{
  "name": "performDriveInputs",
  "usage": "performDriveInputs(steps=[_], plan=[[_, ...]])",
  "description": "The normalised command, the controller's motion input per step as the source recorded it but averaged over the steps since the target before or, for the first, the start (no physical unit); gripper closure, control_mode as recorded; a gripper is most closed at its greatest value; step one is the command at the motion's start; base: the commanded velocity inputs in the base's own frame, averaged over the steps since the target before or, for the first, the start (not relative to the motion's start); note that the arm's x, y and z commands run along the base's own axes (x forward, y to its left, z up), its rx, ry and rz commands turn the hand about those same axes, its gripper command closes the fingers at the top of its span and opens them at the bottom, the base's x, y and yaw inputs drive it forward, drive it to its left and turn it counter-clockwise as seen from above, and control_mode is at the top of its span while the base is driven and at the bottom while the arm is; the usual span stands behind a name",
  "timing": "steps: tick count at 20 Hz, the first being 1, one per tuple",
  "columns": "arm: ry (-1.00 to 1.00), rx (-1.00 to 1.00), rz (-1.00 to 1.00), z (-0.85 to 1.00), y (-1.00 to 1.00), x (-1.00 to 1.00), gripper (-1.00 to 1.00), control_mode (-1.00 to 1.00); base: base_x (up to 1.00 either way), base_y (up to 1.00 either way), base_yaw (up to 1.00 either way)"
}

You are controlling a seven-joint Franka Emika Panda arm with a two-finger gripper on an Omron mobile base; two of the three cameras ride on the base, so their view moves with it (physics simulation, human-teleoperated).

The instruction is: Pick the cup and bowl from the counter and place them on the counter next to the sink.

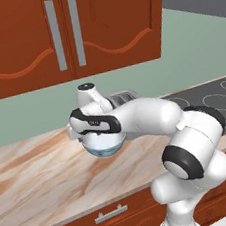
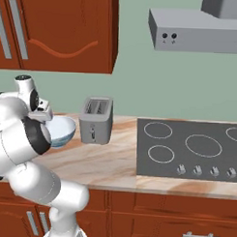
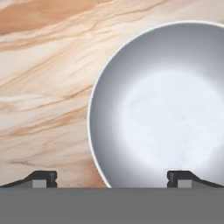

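Note:
The pale blue glassy bowl point(image 1: 105, 146) rests on the marbled counter point(image 1: 37, 175), directly beneath my hand. In the right base view the bowl point(image 2: 60, 130) sits just left of the toaster. From above, the bowl point(image 3: 166, 105) takes up the right side of the hand view. My gripper point(image 3: 113, 178) is open and straddles the bowl's left rim: one fingertip point(image 3: 42, 177) hangs over bare counter point(image 3: 43, 65), the other fingertip point(image 3: 183, 177) over the bowl's inside. Nothing is held. The cup and the sink are out of view.
A silver toaster point(image 2: 96, 119) stands at the back of the counter, right beside the bowl. The dark stovetop point(image 2: 192, 147) lies further right. Wooden wall cabinets point(image 1: 64, 30) hang above, and a grey range hood point(image 2: 196, 29) hangs over the stove.

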Motion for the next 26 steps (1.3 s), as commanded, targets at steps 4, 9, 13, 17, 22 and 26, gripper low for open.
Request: performDriveInputs(steps=[4, 9, 13, 17, 22, 26], plan=[[-0.06, -0.01, 0.0, -0.13, 0.11, 0.0, -1.0, -1.0, 0.0, 0.0, 0.0], [-0.03, -0.01, 0.0, -0.26, 0.04, 0.0, -1.0, -1.0, 0.0, 0.0, 0.0], [0.0, -0.01, 0.0, -0.27, 0.0, 0.0, -1.0, -1.0, 0.0, 0.0, 0.0], [0.0, -0.02, 0.0, -0.18, 0.0, 0.02, -1.0, -1.0, 0.0, 0.0, 0.0], [0.0, -0.02, 0.0, 0.0, 0.0, 0.06, -1.0, -1.0, 0.0, 0.0, 0.0], [0.0, -0.03, 0.0, -0.08, 0.0, 0.03, -1.0, -1.0, 0.0, 0.0, 0.0]])
